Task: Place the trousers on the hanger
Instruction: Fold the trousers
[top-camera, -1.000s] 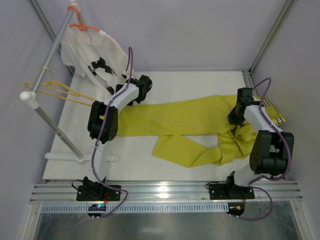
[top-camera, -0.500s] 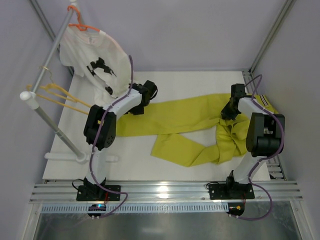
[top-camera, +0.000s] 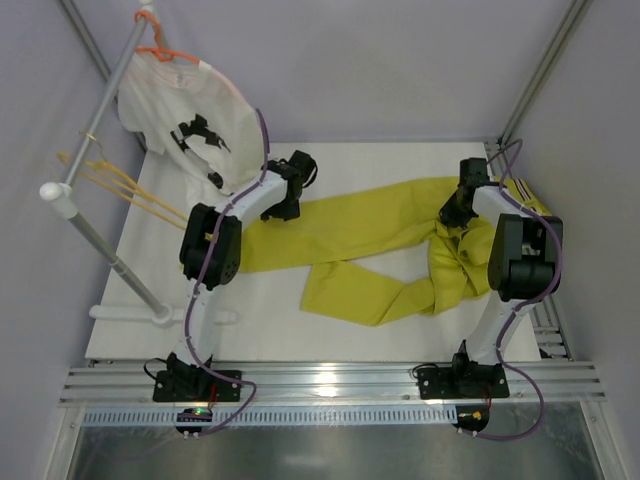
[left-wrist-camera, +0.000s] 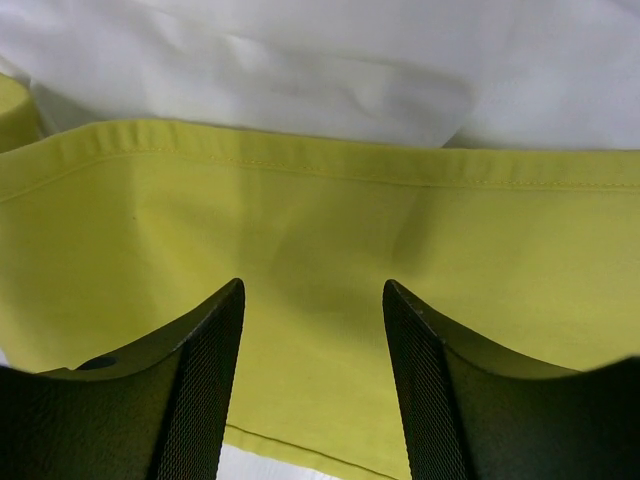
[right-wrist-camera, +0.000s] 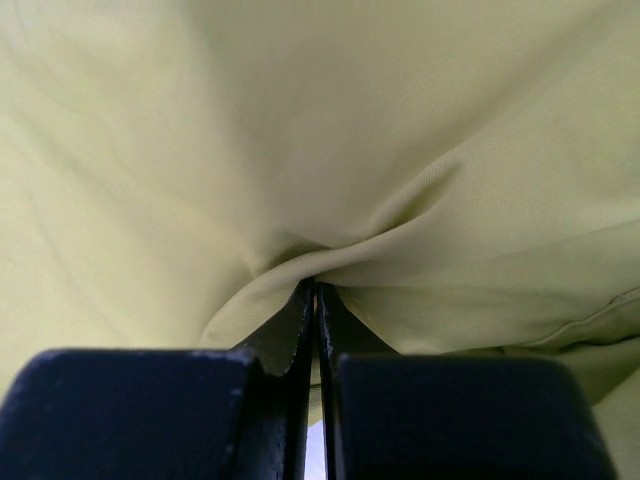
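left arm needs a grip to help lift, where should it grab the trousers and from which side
Probably the long stitched edge of the trousers leg, coming down from above: the cloth lies flat on the table, so only that edge gives the open left end effector something to pinch.

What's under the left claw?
Yellow-green trousers lie flat beneath the open left claw, a stitched hem showing. What lies below the cloth is covered.
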